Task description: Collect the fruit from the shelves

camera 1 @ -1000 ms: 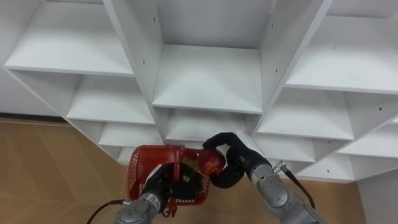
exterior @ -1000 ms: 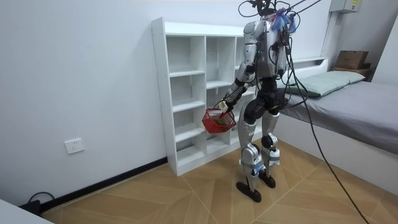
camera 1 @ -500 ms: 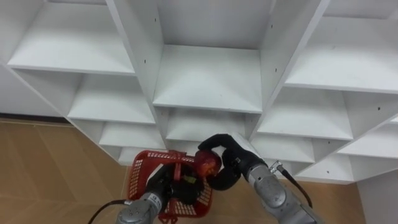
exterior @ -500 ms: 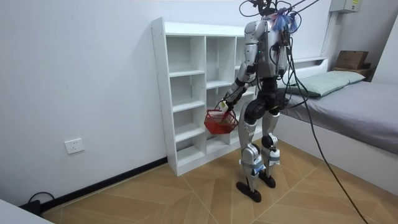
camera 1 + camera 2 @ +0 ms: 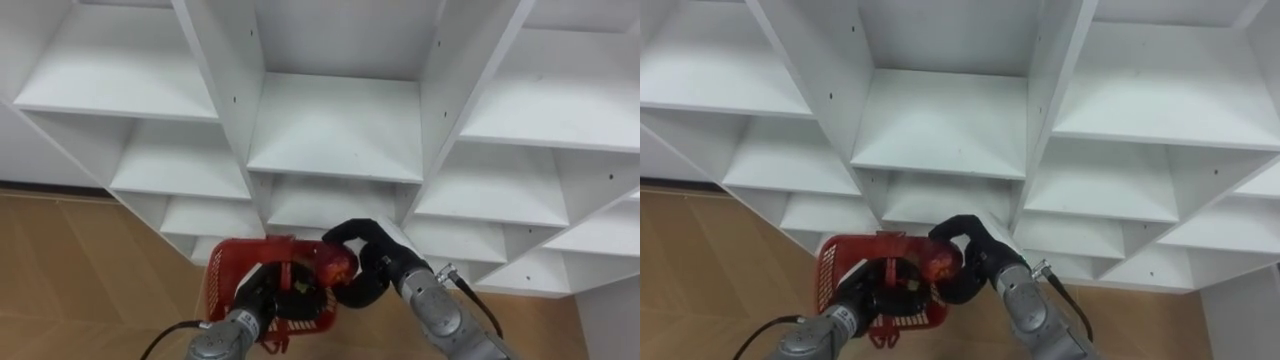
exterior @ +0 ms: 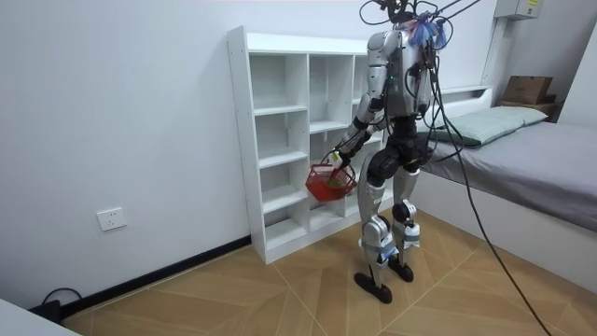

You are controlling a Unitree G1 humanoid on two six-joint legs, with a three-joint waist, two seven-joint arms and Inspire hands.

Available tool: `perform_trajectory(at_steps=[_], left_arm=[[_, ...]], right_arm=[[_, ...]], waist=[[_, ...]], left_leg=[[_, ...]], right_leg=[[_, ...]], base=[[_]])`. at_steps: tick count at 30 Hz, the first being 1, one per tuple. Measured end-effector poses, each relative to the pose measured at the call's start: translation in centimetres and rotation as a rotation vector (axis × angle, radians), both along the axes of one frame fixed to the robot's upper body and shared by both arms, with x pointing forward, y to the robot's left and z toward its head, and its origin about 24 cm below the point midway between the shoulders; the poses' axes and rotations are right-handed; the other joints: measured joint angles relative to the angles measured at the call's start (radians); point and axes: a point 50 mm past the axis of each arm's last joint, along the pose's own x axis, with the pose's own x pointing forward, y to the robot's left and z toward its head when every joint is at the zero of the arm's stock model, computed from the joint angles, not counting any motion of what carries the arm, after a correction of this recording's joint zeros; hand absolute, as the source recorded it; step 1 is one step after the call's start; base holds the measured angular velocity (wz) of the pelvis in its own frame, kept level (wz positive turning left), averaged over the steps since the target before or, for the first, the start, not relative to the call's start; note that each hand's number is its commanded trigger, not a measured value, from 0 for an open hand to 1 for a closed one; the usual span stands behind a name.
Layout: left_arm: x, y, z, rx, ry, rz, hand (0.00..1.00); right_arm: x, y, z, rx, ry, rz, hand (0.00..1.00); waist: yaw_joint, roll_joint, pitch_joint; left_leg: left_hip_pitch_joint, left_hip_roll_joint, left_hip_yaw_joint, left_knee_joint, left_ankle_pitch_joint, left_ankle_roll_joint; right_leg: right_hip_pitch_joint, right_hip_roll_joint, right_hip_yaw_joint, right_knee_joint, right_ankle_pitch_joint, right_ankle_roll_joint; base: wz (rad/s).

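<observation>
A red plastic basket (image 5: 226, 279) hangs in front of the white closet (image 5: 335, 130), with my left hand (image 5: 262, 294) shut on its handle. My right hand (image 5: 365, 262) is curled round a red apple (image 5: 332, 264) and holds it at the basket's right rim. Dark shapes lie inside the basket; what they are is unclear. In the right eye view the basket (image 5: 840, 273), apple (image 5: 938, 264) and right hand (image 5: 975, 258) sit the same way. The room view has me standing upright at the closet (image 6: 280, 140) with the basket (image 6: 328, 180) at hip height.
The closet's shelves in front of me are bare. Wooden floor (image 5: 90, 260) lies below on the left. In the room view a bed (image 6: 522, 159) stands behind me on the right, and a wall socket (image 6: 110, 219) sits low on the left wall.
The basket has swayed slightly to the right and back. My right hand still holds the apple over the basket's rim, barely moved.
</observation>
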Motion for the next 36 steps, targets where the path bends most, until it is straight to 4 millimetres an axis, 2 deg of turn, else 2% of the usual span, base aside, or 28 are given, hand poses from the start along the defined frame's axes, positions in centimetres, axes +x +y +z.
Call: perform_trajectory(at_steps=[10, 18, 32, 33, 34, 35, 36], left_arm=[[-0.01, 0.03, -0.01, 0.002, 0.001, -0.001, 1.0], [0.44, 0.13, 0.46, 0.001, -0.022, -0.004, 1.0], [0.48, 0.15, 0.51, 0.001, -0.023, -0.005, 1.0], [0.48, 0.15, 0.51, 0.001, -0.023, -0.005, 1.0], [0.48, 0.15, 0.51, 0.001, -0.023, -0.005, 1.0], [0.48, 0.15, 0.51, 0.001, -0.023, -0.005, 1.0], [0.48, 0.15, 0.51, 0.001, -0.022, -0.005, 1.0]], right_arm=[[-0.11, -0.22, -0.36, -0.011, 0.0, 0.005, 1.0], [0.26, -0.23, -0.09, -0.011, -0.015, 0.001, 1.0], [0.27, -0.23, -0.05, -0.009, -0.02, 0.002, 1.0], [0.27, -0.23, -0.05, -0.009, -0.02, 0.002, 0.85], [0.27, -0.24, -0.06, -0.009, -0.02, 0.002, 0.13], [0.26, -0.23, -0.06, -0.012, -0.02, 0.005, 0.0], [0.26, -0.22, -0.06, -0.012, -0.021, 0.006, 0.0]], waist=[[-0.002, 0.008, 0.0012], [-0.024, 0.007, 0.0011], [-0.024, 0.007, 0.0008], [-0.024, 0.007, 0.0008], [-0.024, 0.007, 0.0008], [-0.023, 0.007, 0.0008], [-0.022, 0.007, 0.0008]], left_leg=[[-0.004, 0.0, -0.004, -0.001, 0.0, 0.0], [-0.012, -0.001, -0.007, 0.002, 0.0, 0.0], [-0.017, -0.001, -0.008, 0.008, 0.0, 0.0], [-0.017, -0.001, -0.009, 0.008, 0.0, 0.0], [-0.017, -0.001, -0.01, 0.008, 0.0, 0.0], [-0.017, -0.001, -0.01, 0.01, 0.0, 0.0], [-0.018, 0.0, -0.01, 0.012, 0.0, 0.0]], right_leg=[[-0.002, 0.0, -0.003, 0.001, 0.0, 0.0], [-0.007, -0.003, -0.012, 0.001, 0.0, 0.0], [-0.011, -0.002, -0.011, 0.002, 0.0, 0.0], [-0.01, -0.002, -0.011, 0.002, 0.0, 0.0], [-0.01, -0.002, -0.011, 0.002, 0.0, 0.0], [-0.01, -0.002, -0.01, 0.002, 0.0, 0.0], [-0.01, -0.001, -0.01, 0.002, 0.0, 0.0]], base=[[0.0], [0.02], [0.0], [0.0], [0.0], [0.0], [0.0]])
